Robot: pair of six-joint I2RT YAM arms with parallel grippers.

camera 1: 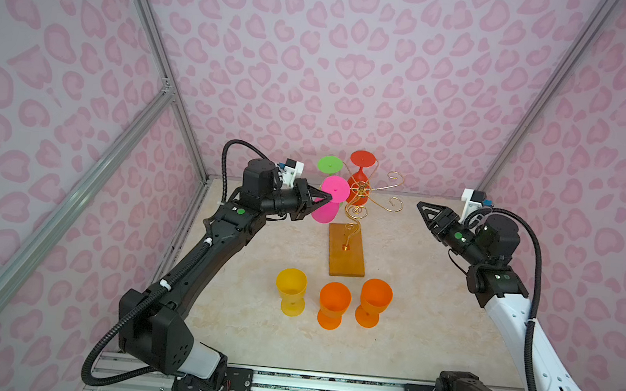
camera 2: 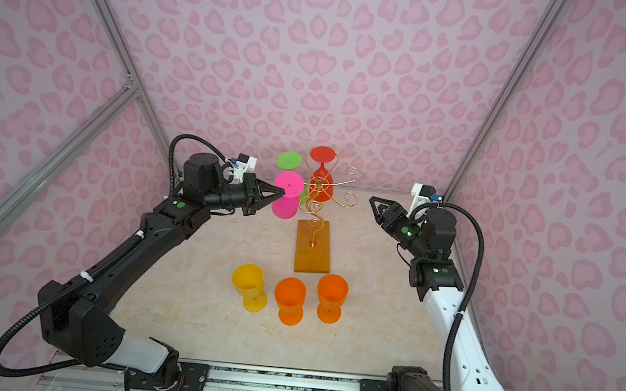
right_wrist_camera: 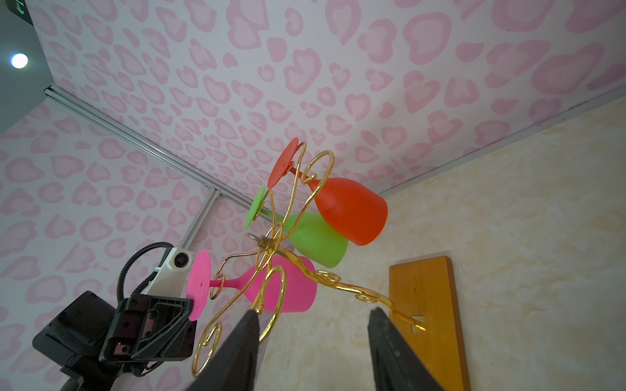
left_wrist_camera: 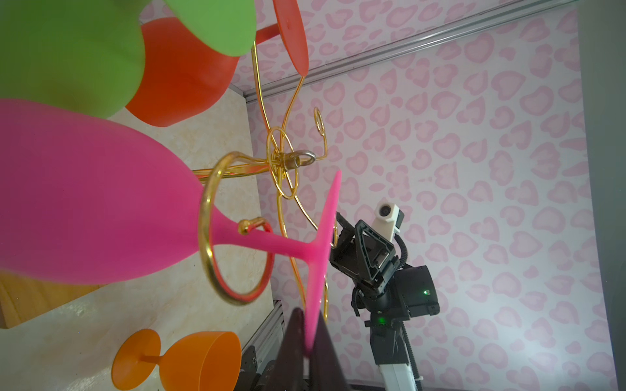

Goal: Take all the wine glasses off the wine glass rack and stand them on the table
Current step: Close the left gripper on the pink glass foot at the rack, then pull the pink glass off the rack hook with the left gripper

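Hung in a rack (camera 1: 350, 262) scroll and pinched at its foot by the left gripper (camera 1: 329, 198), the pink glass (camera 1: 337, 190) should be slid out level; the right gripper (camera 1: 419, 205) is parted, empty.

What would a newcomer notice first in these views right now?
The gold wine glass rack at mid-table, with the pink glass, green glass and red glass hanging upside down from it. The left tool is shut on the pink glass's foot rim. Toward the front stand a yellow glass and two orange glasses, upright.
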